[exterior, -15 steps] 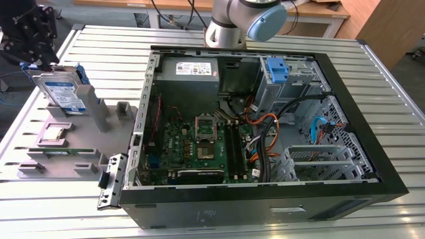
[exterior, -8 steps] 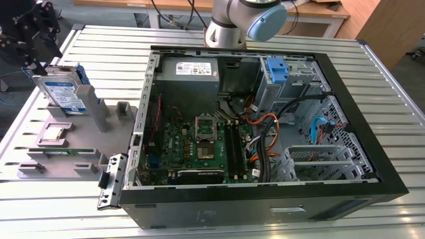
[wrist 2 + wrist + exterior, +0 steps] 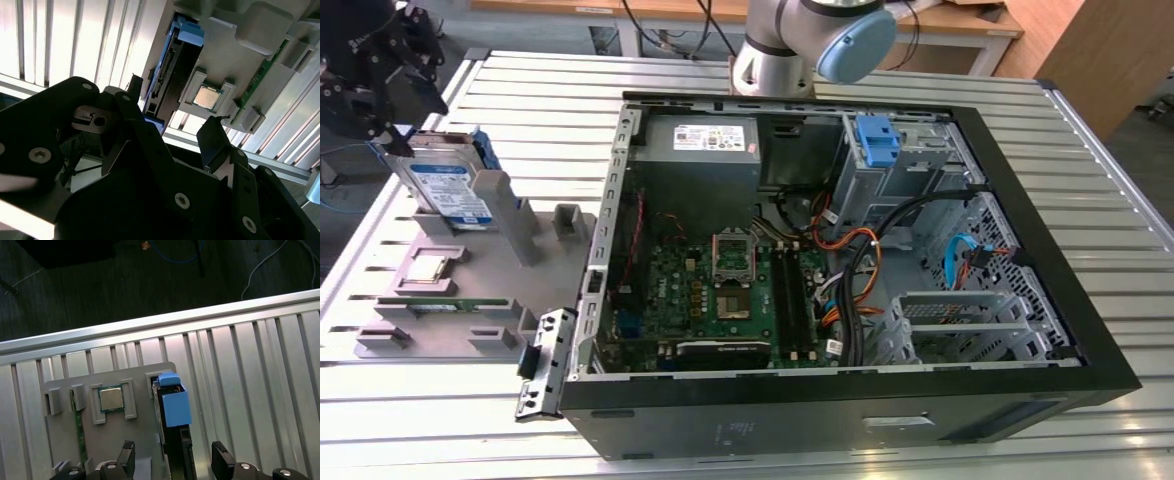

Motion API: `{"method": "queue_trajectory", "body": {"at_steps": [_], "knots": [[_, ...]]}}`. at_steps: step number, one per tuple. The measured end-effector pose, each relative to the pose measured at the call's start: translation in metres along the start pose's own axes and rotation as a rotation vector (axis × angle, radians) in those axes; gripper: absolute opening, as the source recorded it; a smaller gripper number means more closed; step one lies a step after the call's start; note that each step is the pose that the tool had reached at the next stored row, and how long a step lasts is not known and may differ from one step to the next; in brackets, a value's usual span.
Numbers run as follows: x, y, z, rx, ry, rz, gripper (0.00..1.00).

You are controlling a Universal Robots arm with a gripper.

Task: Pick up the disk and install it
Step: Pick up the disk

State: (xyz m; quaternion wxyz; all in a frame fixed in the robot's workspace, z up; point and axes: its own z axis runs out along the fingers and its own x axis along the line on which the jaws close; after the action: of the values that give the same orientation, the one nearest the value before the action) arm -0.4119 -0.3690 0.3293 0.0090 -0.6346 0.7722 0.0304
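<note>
Slatted table (image 3: pixel 720 75) carries the grey fixture (image 3: pixel 500 275) with the blue-labelled disk (image 3: pixel 447 190) upright, end effector (image 3: pixel 172 455) released above it.

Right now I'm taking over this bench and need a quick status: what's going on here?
The robot arm's claw hangs open above the hard drive, with its fingers spread to either side of it and not gripping. The drive stands on edge in a grey holder at the exterior view's left, beside the open computer case. It has not yet been picked up or installed.
</note>
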Motion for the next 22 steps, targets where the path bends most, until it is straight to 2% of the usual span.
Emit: {"method": "queue_trajectory", "body": {"at_steps": [4,10,19,22], "knots": [[0.0003,0.0000,0.0055,0.0011,-0.0002,-0.001,0.71],[0.0003,0.0000,0.0059,0.0005,0.0001,-0.012,0.71],[0.0004,-0.0001,0.0081,-0.0080,0.0056,-0.171,0.71],[0.0007,0.0009,0.0095,-0.0092,0.0065,-0.194,0.71]]}}
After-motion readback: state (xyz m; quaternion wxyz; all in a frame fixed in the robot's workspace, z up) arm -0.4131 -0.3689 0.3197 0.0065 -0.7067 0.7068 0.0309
